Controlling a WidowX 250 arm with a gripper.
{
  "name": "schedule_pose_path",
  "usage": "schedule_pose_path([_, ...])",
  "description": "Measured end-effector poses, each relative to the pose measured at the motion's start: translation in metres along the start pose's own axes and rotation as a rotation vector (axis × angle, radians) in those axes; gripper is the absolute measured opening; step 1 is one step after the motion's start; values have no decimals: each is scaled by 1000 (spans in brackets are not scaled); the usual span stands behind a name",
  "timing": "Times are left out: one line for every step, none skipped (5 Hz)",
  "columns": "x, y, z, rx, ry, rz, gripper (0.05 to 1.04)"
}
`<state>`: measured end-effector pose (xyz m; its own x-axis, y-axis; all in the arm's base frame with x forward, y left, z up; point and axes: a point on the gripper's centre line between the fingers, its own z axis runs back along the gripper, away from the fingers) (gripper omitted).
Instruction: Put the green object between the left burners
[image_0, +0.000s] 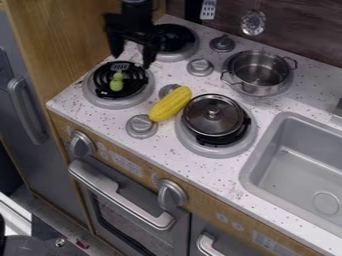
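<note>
The black gripper (133, 59) hangs at the upper left, its two fingers spread apart with nothing seen between them. A small green object (116, 82), rounded and narrower at its top, lies on the black coils of the front left burner (100, 101), just below the gripper in the view. Behind it is the back left burner (175, 38), partly covered by the gripper. Speckled white counter shows between the two left burners, partly behind the gripper's fingers.
A yellow corn cob (171, 103) lies beside a lidded dark pan (214, 116) on the front right burner. An open metal pot (260, 72) stands on the back right burner. Several grey knobs stick up around the burners. A grey sink (304, 165) is at the right.
</note>
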<state>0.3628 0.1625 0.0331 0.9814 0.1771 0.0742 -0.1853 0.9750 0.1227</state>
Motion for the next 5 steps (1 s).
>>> schedule_pose_path([-7, 17, -16, 10, 32, 97, 1000])
schedule_pose_path([-7, 22, -29, 26, 56, 137, 1000])
schedule_pose_path([-15, 24, -51, 59, 125, 162, 1000])
schedule_pose_path([-22, 27, -66, 93, 163, 200, 997])
schedule_pose_path([-20, 25, -67, 80, 165, 204, 998])
